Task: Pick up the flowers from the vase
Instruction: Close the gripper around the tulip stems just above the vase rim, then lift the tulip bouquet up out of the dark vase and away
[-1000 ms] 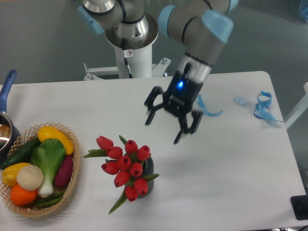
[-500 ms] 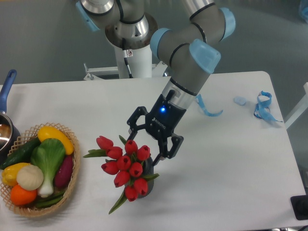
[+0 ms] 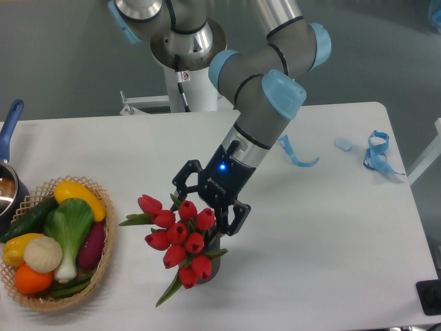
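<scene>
Change: since the earlier frames the hand (image 3: pixel 206 212) has been carried from open tabletop at the right down and leftward, onto the upper right of the flowers (image 3: pixel 180 238).
Tabletop (image 3: pixel 331 227): a white surface on which everything is carried.
Arm (image 3: pixel 265 103): a grey arm with pale blue joint caps is reached down from the white base at the top; a blue light is lit on the wrist.
Basket (image 3: pixel 103 258): a wicker basket is seen at the left edge, filled with coloured vegetables, well apart from the bunch.
Flowers: red tulip buds with green stems and leaves are held in the vase at centre, spread wider than it; one leaf is trailed down to the lower left.
Hand: the black fingers are spread wide, one finger (image 3: pixel 182 183) at the top of the bunch, the other at its right side beside the vase; nothing is gripped.
Vase (image 3: pixel 213 243): a dark cylinder is mostly hidden under the buds; only its right side is shown.
Pot (image 3: pixel 8 181): cut off at the left edge, blue handle upward.
Blue ribbon (image 3: pixel 377 153): laid near the right edge.
</scene>
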